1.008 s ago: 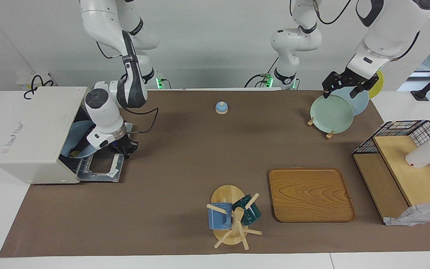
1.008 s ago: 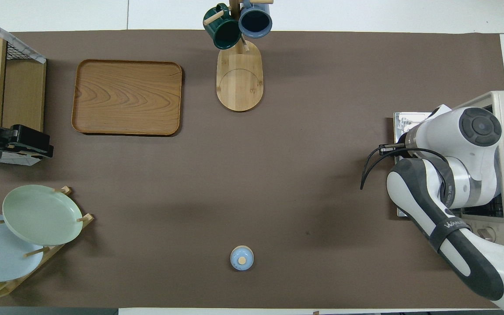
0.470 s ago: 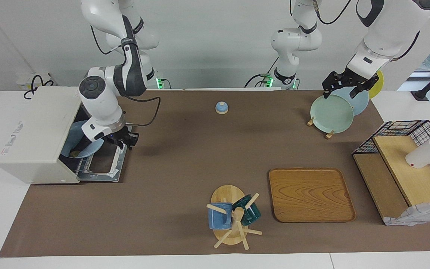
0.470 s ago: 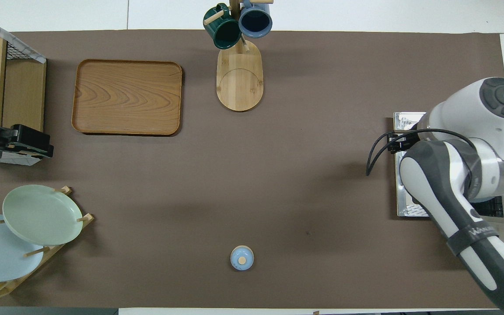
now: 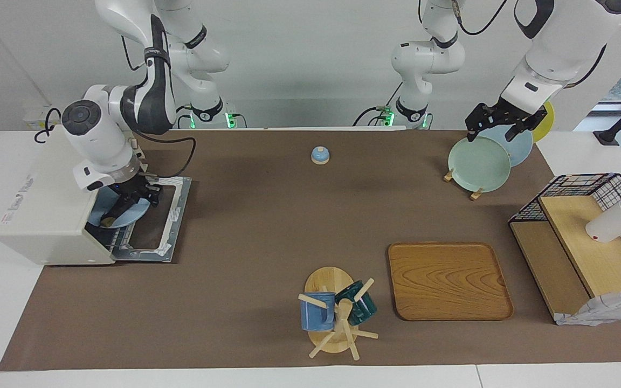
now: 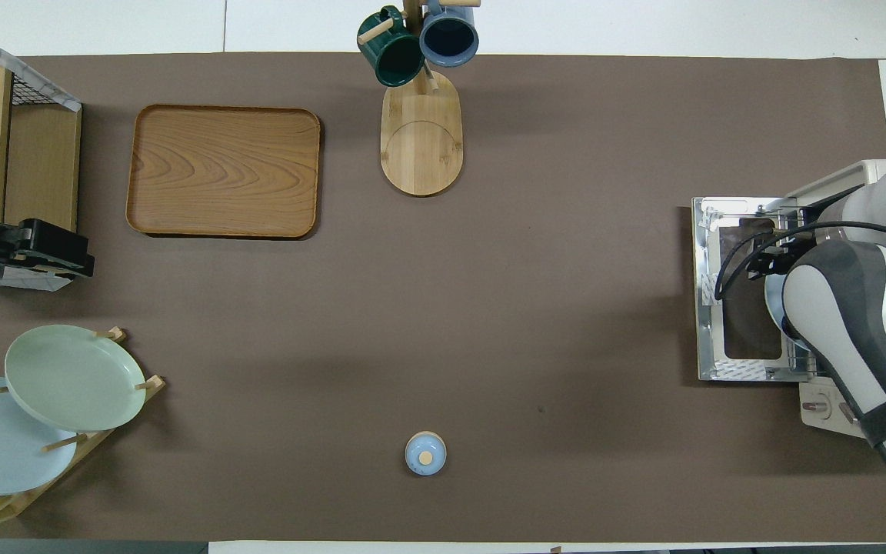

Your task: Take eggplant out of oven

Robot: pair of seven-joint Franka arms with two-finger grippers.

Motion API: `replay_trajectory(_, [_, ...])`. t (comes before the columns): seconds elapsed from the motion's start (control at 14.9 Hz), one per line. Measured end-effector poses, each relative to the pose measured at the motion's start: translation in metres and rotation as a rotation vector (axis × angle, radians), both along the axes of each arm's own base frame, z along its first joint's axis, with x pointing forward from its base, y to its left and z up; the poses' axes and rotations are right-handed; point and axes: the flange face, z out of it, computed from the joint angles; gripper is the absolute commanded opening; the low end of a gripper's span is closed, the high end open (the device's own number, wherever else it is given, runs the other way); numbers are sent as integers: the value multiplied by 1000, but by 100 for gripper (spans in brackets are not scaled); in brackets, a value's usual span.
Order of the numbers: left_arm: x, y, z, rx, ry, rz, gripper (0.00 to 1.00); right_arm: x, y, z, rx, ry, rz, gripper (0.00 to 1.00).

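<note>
The oven (image 5: 46, 199) stood door-down; inside, the eggplant (image 5: 118, 210) lay on a blue plate (image 5: 103, 211) under the right gripper (image 5: 137, 195) (finger spread unclear); the left gripper (image 5: 499, 123) waited open beside the plate rack (image 5: 460, 178).

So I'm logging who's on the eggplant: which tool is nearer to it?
Right. The right tool is at the open oven mouth, just above the eggplant on its blue plate. The left tool waits beside the plate rack at the table's left-arm end.
</note>
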Motion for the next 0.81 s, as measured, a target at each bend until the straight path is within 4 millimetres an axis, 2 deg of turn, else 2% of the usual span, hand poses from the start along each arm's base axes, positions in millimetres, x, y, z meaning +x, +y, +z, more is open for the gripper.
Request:
replay_trajectory(0.27, [0,0,0,0,0,0,100,-4,-1,-12,0,-11,7,41])
replay_trajectory(0.47, [0,0,0,0,0,0,100,-8,-11,-21,3,-41,28,32])
replay_trajectory(0.67, [0,0,0,0,0,0,100,-14,-21,-32,6,-57,44,0])
replay_trajectory(0.81, [0,0,0,0,0,0,100,-15,-20,-28,4,-64,75,0])
